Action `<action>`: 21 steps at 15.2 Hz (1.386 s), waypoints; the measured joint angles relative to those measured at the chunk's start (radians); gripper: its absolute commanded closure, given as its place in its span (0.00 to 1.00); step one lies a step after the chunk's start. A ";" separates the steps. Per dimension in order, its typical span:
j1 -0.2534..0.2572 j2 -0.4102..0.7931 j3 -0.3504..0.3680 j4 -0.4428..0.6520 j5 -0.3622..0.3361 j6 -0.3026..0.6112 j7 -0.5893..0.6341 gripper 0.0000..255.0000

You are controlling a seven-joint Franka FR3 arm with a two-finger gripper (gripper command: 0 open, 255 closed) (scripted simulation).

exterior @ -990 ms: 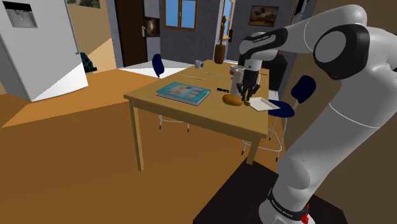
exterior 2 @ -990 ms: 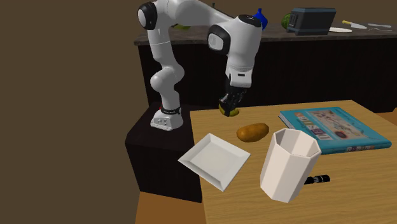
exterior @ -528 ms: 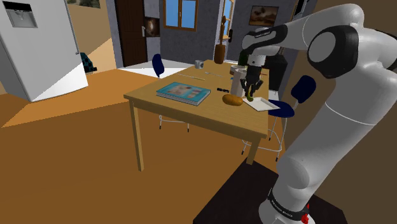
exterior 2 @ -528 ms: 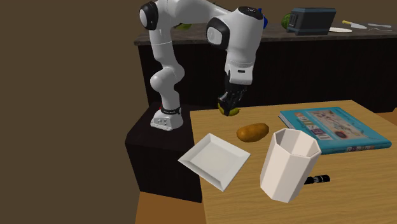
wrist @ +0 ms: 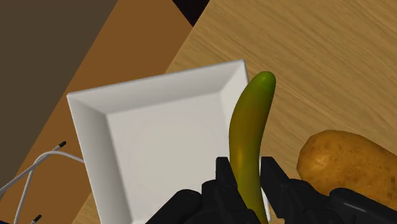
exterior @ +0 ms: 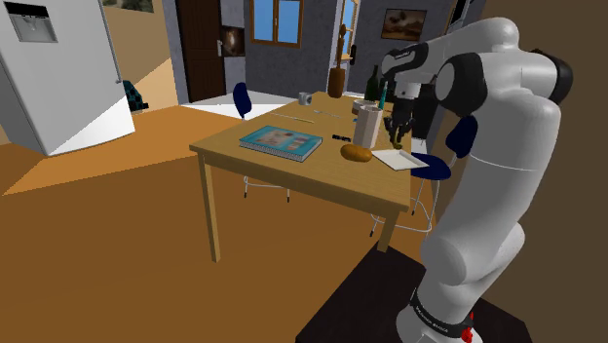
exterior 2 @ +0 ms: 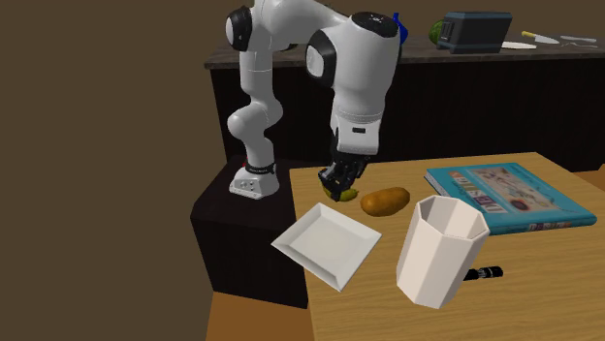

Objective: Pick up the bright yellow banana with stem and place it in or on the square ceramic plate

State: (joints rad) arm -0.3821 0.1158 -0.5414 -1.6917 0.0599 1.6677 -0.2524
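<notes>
— Shoulder view first: where's the gripper (exterior: 398,128)?
— Hanging over the right side of the table (exterior: 292,173), to the right of the white cup (exterior: 366,124) from that angle, and above the square white plate (exterior: 399,160). I can't make out its fingers from there.
— And the second exterior view?
— It sits low, between the plate's far corner and the potato (exterior 2: 385,201). A yellow-green banana (exterior 2: 347,194) pokes out beneath it.
— The wrist view?
— The two black fingers are drawn in tight on the banana, one pressing each side. The banana runs along the plate's rim on the potato's side, and its tip reaches over the bare table just outside a corner of the plate.
</notes>
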 measured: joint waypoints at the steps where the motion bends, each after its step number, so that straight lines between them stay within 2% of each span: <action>1: -0.016 0.029 -0.009 0.033 0.013 -0.009 -0.025 1.00; 4: -0.073 0.133 -0.028 0.150 0.062 -0.039 -0.099 1.00; 17: -0.083 0.169 -0.026 0.029 0.082 0.111 -0.130 1.00; 21: -0.083 0.173 -0.025 0.022 0.085 0.122 -0.130 1.00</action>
State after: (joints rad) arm -0.4649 0.2884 -0.5662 -1.6698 0.1446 1.7896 -0.3828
